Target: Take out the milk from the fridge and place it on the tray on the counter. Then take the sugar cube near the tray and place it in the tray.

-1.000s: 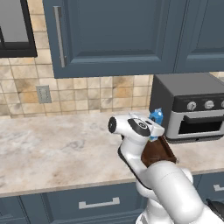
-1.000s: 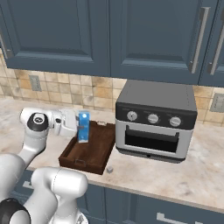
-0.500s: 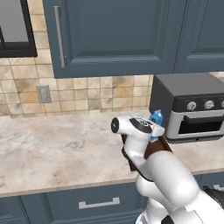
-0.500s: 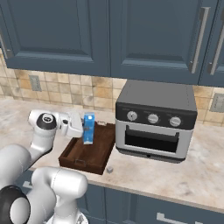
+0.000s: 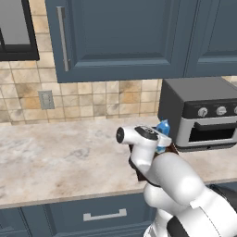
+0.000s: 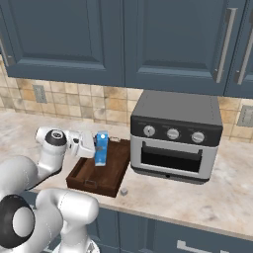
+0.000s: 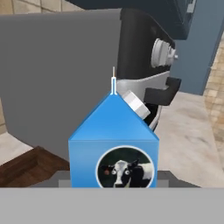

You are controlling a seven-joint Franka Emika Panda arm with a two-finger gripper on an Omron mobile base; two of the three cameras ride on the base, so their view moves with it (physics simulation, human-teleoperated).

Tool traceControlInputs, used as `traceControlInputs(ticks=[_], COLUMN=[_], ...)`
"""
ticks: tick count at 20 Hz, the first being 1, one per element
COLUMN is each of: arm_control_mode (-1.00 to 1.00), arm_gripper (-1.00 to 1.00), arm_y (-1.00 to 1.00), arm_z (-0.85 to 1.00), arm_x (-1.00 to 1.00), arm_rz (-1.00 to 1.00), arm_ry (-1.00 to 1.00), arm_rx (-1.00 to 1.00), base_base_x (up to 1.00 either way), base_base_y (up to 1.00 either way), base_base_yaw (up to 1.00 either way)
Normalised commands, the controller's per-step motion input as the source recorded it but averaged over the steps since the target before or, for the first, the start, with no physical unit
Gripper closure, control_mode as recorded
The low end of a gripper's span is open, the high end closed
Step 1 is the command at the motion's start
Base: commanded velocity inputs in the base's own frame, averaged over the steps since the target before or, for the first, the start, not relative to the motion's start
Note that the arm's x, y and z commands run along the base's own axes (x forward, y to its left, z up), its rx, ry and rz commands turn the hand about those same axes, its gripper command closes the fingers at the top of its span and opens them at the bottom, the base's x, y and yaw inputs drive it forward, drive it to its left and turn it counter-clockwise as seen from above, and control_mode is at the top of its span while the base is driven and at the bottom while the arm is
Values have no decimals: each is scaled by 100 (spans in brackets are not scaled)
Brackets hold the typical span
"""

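Jaws: hidden behind the milk [image 6: 101, 148], grip cannot be told | gripper [image 6: 91, 147] against upright carton over the tray [image 6: 109, 170] | step: placing milk, judged near done; next: release if held, withdraw, reach sugar cube [image 6: 124, 191] on counter [image 6: 207, 197] beside tray | milk: smooth blue gable-top; tray: dark wood, low rim.

The milk [image 6: 101, 148] is upright above the tray [image 6: 86, 180] on the worktop [image 6: 207, 197]. The toaster oven [image 6: 173, 136] is just right of the tray. The sugar cube [image 6: 124, 191] lies near the tray's near right corner.
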Motion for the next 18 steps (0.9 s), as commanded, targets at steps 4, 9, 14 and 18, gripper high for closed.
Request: traceControlInputs(ticks=[4,9,14,18], arm_control_mode=[-100,-100,-100,-100], arm_gripper=[100,100,100,100], arm_y=[0,0,0,0], arm_z=[-30,-28,-28,-29], arm_x=[0,0,0,0], arm_rz=[0,0,0,0], arm_ry=[0,0,0,0], arm_rx=[0,0,0,0], base_base_x=[0,0,0,0], base_base_y=[0,0,0,0], base_base_yaw=[0,0,0,0])
